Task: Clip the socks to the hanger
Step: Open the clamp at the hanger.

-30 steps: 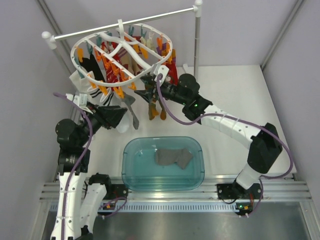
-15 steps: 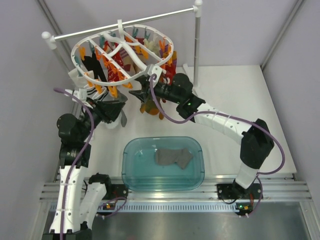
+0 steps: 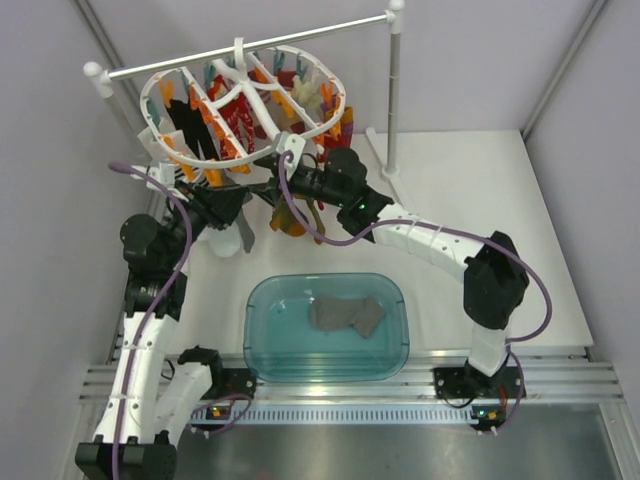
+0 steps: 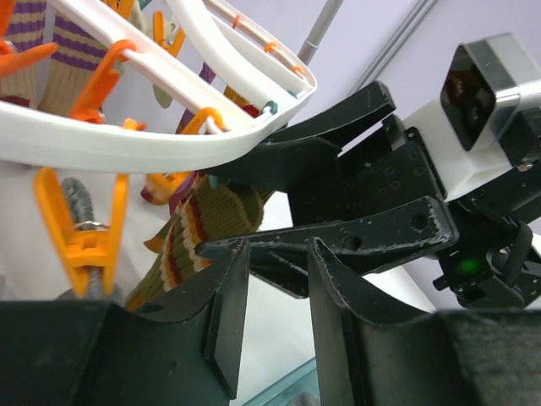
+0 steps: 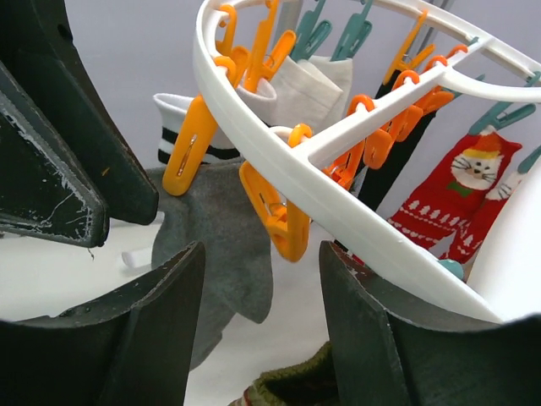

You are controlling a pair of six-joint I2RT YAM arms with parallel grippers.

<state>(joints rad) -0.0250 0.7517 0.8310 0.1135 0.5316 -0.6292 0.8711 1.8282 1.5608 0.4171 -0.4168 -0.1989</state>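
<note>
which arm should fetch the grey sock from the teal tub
Left, likely: the left gripper is empty and can drop to the grey sock; the right gripper is up at the hanger's rim.

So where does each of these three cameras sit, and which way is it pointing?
Top external: fixed high behind the arms, looking down on the hanger and blue tub; both arms show, base to gripper.
Left wrist: on the left arm, looking up under the hanger at the right gripper; its own left gripper fills the bottom.
Right wrist: on the right arm, facing a hanging grey sock; its own fingers frame the bottom.
Shared: both wrist views show the hanger's white rim.
</note>
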